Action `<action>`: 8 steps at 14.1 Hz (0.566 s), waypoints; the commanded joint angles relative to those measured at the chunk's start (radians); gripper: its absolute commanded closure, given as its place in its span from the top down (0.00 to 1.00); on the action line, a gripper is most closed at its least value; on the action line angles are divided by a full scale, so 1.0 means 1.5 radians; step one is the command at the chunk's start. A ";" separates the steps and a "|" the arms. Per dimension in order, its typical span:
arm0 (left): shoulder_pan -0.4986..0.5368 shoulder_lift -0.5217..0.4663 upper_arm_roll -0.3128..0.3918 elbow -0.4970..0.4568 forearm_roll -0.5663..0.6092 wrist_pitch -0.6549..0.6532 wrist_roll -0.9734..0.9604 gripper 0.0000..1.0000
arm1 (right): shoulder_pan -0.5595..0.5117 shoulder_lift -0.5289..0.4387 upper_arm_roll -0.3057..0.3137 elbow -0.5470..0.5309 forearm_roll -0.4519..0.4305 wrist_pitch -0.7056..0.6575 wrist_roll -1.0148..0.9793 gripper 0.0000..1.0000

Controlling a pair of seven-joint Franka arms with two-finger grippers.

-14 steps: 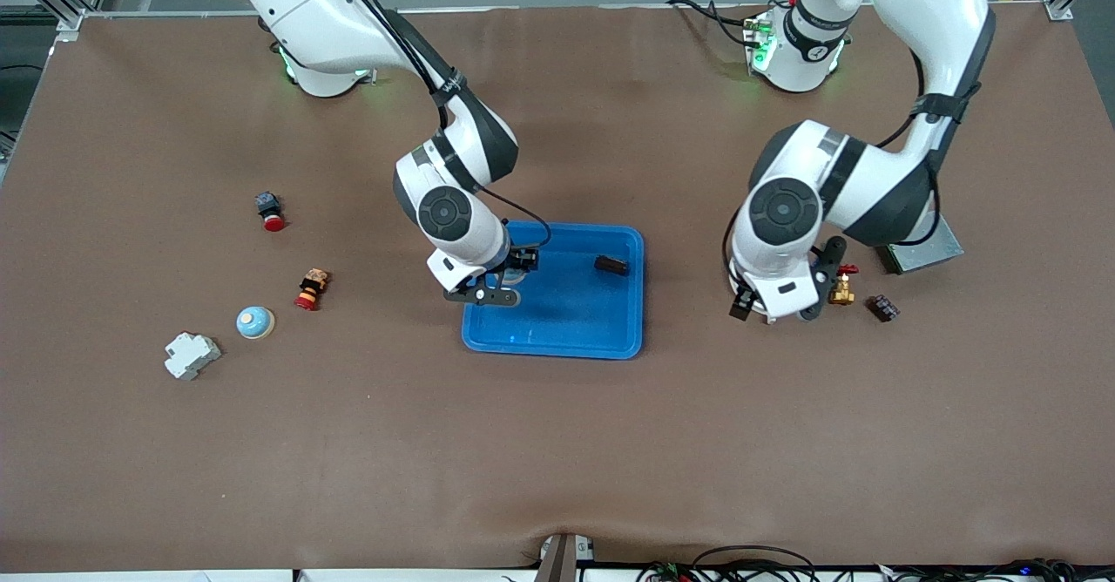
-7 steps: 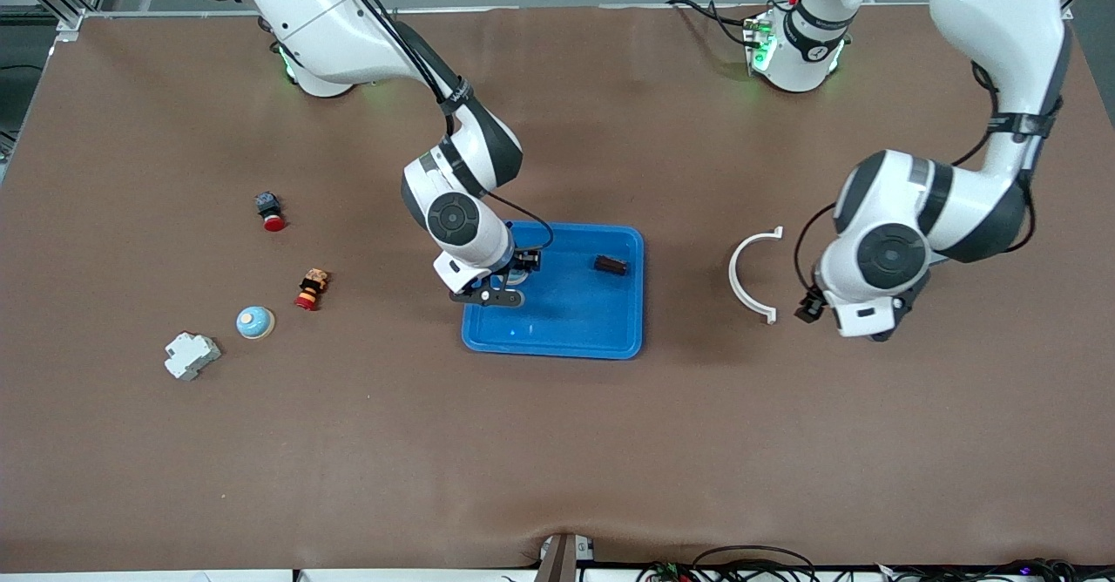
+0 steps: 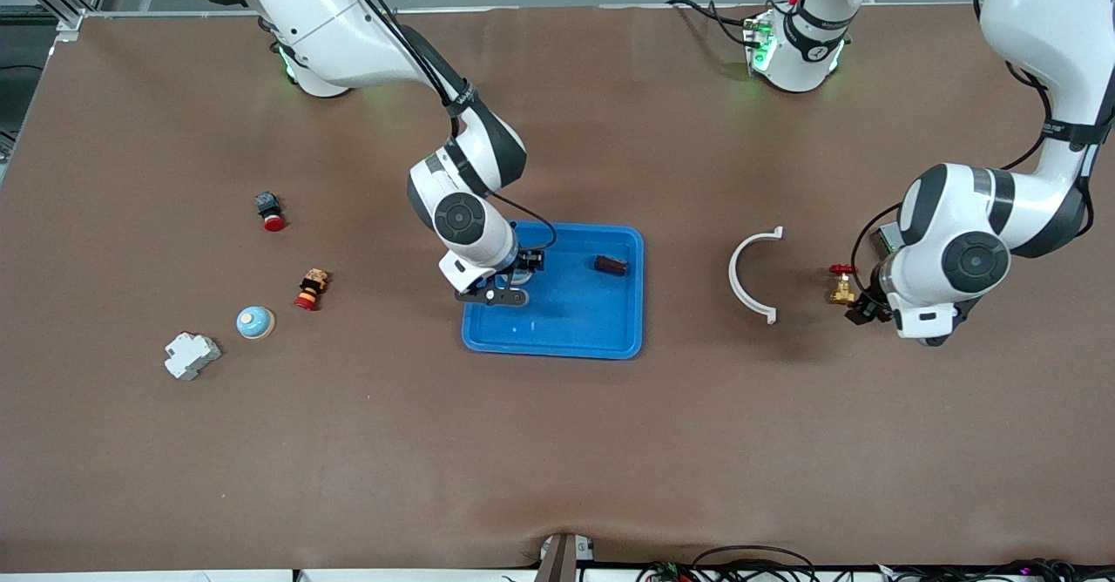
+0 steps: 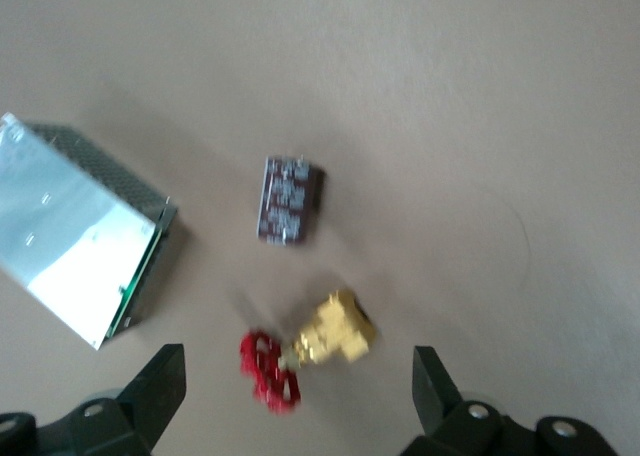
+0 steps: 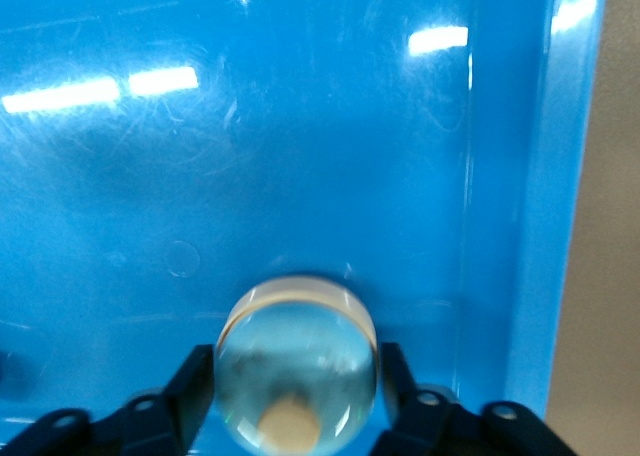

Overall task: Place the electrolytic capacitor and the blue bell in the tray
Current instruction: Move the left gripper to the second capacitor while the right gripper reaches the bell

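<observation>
The blue tray [image 3: 575,338] lies mid-table. My right gripper [image 3: 507,289] hangs low in the tray's corner toward the right arm's end. Its fingers [image 5: 200,376] sit against both sides of a pale blue bell [image 5: 297,361] with a tan button, right by the tray wall [image 5: 535,236]. A dark brown electrolytic capacitor [image 3: 611,265] lies in the tray, beside the rim toward the left arm's end. My left gripper [image 3: 871,314] hovers open over the table, above a brass valve [image 4: 335,331] with a red handle; its fingertips [image 4: 160,376] stand wide apart around nothing.
A second pale blue bell [image 3: 255,322], a white block [image 3: 191,355] and two red-capped buttons [image 3: 310,290] [image 3: 269,211] lie toward the right arm's end. A white arc clip [image 3: 747,275], a dark maroon part [image 4: 290,200] and a metal box [image 4: 75,251] lie near the left gripper.
The left arm swung toward its own end of the table, uncovering the white arc clip, and now hangs over the brass valve. The right gripper stayed over the tray corner with the bell.
</observation>
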 commanded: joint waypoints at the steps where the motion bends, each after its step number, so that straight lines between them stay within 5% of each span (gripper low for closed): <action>1: 0.034 0.007 -0.007 -0.027 0.032 0.066 0.035 1.00 | 0.002 -0.043 -0.006 0.003 -0.009 -0.027 0.000 1.00; 4: 0.072 0.032 -0.006 -0.054 0.075 0.160 0.074 1.00 | -0.057 -0.144 -0.007 0.049 -0.007 -0.198 -0.047 1.00; 6: 0.100 0.046 -0.007 -0.061 0.116 0.195 0.075 0.98 | -0.131 -0.190 -0.007 0.094 -0.007 -0.340 -0.191 1.00; 8: 0.102 0.054 -0.006 -0.067 0.122 0.220 0.076 0.93 | -0.219 -0.239 -0.008 0.084 -0.007 -0.374 -0.356 1.00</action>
